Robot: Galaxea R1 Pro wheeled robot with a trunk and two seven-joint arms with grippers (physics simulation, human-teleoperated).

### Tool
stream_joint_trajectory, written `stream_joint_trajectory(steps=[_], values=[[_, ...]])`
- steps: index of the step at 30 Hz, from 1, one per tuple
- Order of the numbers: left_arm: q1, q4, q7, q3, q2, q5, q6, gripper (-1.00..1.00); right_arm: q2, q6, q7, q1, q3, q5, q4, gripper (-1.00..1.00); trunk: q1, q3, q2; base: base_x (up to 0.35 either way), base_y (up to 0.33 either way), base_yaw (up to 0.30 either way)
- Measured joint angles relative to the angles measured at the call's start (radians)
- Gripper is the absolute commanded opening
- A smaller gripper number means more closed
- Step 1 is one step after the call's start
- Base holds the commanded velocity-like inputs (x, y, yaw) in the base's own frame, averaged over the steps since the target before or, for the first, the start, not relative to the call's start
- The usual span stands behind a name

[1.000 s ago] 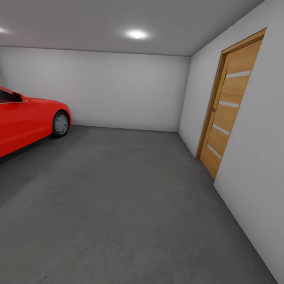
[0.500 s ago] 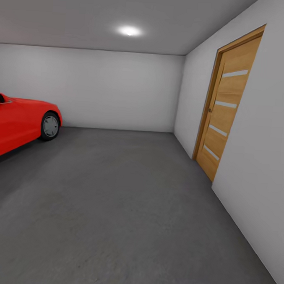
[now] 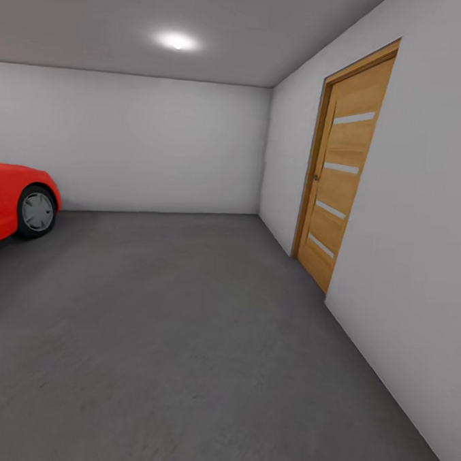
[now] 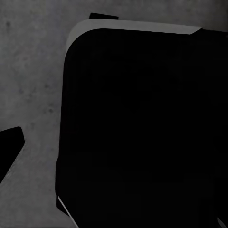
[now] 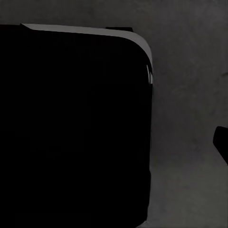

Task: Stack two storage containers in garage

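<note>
Robot is sitting in garage facing door (image 3: 339, 176) on right, car (image 3: 14, 200) far left, tool states unclear; judging it should be heading through door squarely, clearing frame.

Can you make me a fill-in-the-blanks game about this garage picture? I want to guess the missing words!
1. The car parked at the left is colored ____.
2. The wooden door is set in the wall on the ____ side of the head view.
3. The floor of this room is dark ____.
4. A round light glows up on the ____.

Missing words: red; right; grey; ceiling
</note>
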Motion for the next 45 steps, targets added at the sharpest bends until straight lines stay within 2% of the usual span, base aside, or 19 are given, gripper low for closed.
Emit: stream_joint_trajectory(steps=[16, 45], values=[[0.000, 0.000, 0.000, 0.000, 0.000, -0.001, -0.001, 1.00, 0.000, 0.000, 0.000, 0.000, 0.000, 0.000, 0.000, 1.00, 0.000, 0.000, 0.000, 0.305, 0.209, -0.223], [0.000, 0.000, 0.000, -0.001, 0.000, -0.001, -0.001, 1.00, 0.001, 0.000, 0.000, 0.000, 0.000, 0.000, 0.000, 1.00, 0.000, 0.000, 0.000, 0.288, 0.244, -0.008]])
